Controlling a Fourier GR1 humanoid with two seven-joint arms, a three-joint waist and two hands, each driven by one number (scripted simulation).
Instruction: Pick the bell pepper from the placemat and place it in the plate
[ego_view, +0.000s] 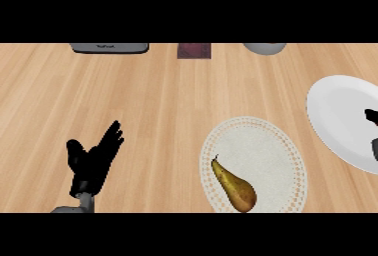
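Wide wooden counter (148, 100), seen steeply from above. White plate (336, 117) far right, cut by the frame edge. Pale oval placemat (258, 145) just left of it, near but apart. No bell pepper clearly in view; instead a brown pear (236, 187) on the mat's lower left, stem toward the upper left, fat end toward the lower right, long axis slanting that way. Not the thing to pick.

Right hand (373, 120) barely in shot at the right edge, over the plate: only a dark sliver, so open or closed — cannot tell. Left hand (94, 159) down at lower left, fingers straight and spread, holding nothing, at rest.

Pear down and left of the right hand, across the mat; right hand looks nearer to the plate.

Grey appliance (109, 47), dark card (194, 50), grey bowl (265, 47) along the far edge.
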